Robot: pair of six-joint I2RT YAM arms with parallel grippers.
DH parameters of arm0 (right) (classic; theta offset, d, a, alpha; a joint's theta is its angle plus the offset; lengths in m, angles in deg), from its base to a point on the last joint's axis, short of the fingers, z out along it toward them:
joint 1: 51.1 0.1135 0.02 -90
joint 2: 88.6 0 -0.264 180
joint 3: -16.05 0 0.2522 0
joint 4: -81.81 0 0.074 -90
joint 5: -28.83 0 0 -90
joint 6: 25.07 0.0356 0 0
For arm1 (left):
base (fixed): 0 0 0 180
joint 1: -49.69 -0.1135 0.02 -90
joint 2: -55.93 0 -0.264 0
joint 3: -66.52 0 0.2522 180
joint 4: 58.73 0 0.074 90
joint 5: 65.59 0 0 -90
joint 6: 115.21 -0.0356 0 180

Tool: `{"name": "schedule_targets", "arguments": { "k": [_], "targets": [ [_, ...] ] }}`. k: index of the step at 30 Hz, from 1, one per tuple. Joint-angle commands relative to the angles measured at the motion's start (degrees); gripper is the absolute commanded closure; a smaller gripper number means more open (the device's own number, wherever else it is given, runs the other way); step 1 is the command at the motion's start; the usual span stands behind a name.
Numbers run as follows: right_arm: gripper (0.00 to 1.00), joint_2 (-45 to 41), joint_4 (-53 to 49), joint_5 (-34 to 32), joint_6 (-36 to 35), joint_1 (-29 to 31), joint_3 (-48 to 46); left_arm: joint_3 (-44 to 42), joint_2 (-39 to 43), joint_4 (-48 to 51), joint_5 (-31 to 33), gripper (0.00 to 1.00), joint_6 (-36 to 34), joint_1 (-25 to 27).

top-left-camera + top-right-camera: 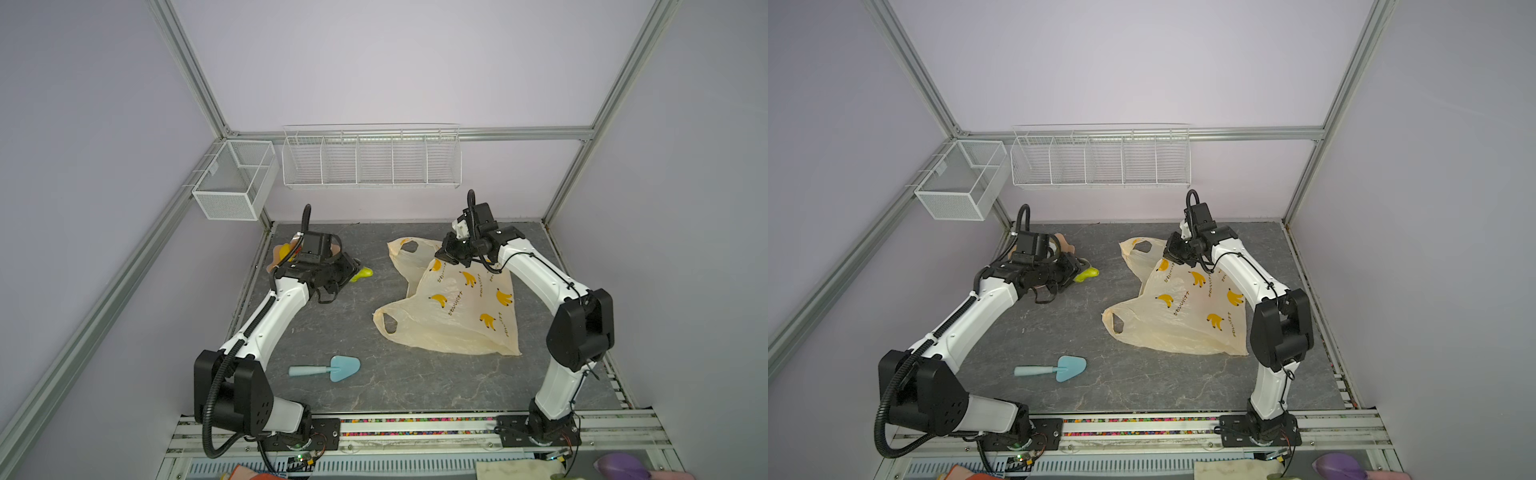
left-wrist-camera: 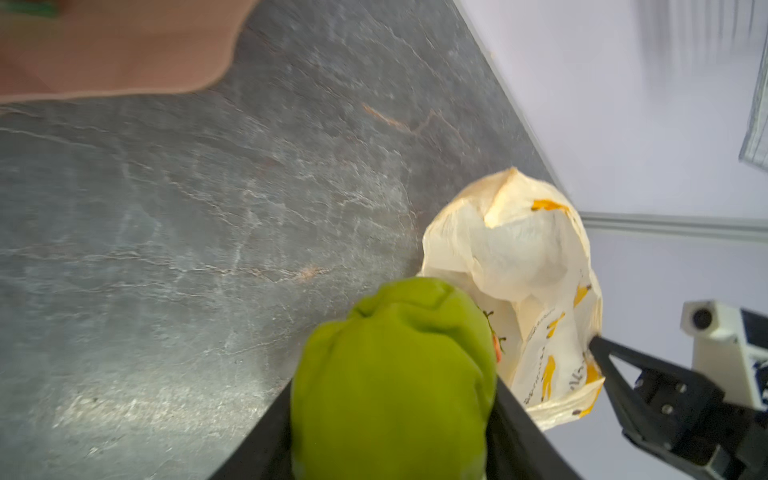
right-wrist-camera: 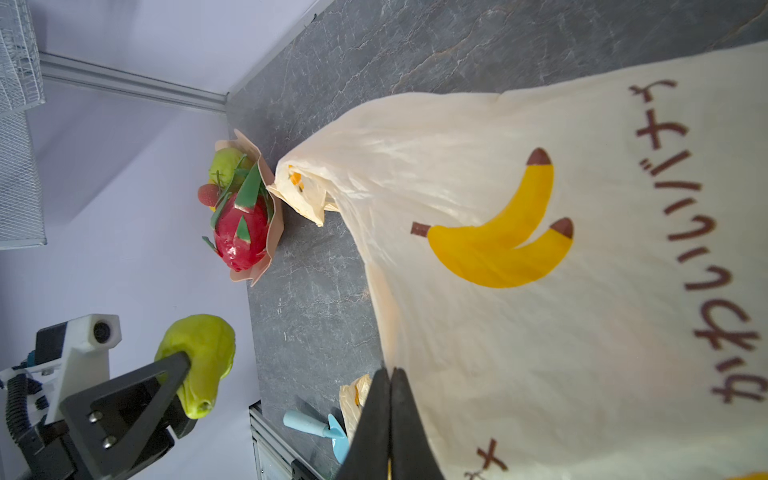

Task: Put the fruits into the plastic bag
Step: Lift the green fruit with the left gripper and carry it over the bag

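My left gripper (image 1: 352, 272) is shut on a yellow-green pear (image 1: 362, 273), whose glossy body (image 2: 395, 374) fills the gap between the black jaws. The pear (image 3: 199, 357) is held off the table, between the dish and the bag. The remaining fruits sit in a peach scalloped dish (image 3: 275, 232) at the back left: a red dragon fruit (image 3: 241, 232), a strawberry (image 3: 206, 194) and a green piece (image 3: 224, 162). The cream plastic bag (image 1: 457, 316) with banana prints lies right of centre. My right gripper (image 3: 390, 374) is shut on the bag's upper edge and holds it raised (image 1: 1173, 257).
A light blue scoop (image 1: 332, 368) lies on the grey table near the front. A white mesh box (image 1: 235, 178) hangs on the left wall and a long wire rack (image 1: 370, 160) on the back wall. The left arm hides most of the dish (image 1: 275, 254) in both top views.
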Motion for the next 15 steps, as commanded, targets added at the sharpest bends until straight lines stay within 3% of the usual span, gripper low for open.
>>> {"name": "schedule_targets", "arguments": {
  "k": [1,11,15],
  "targets": [
    [0.93,0.5,-1.7,0.9,-1.3,-0.4,1.3,0.1,-2.4,-6.7,-3.0,0.44,-7.9,2.6],
    [0.93,0.7,-3.6,1.4,-2.5,-0.5,2.6,5.4,-12.8,-9.6,-17.1,0.46,-24.9,6.2],
    [0.93,0.2,-3.7,1.5,-2.4,-0.4,2.5,6.6,-16.6,-11.8,-21.7,0.47,-26.6,6.5]
  ]
}}
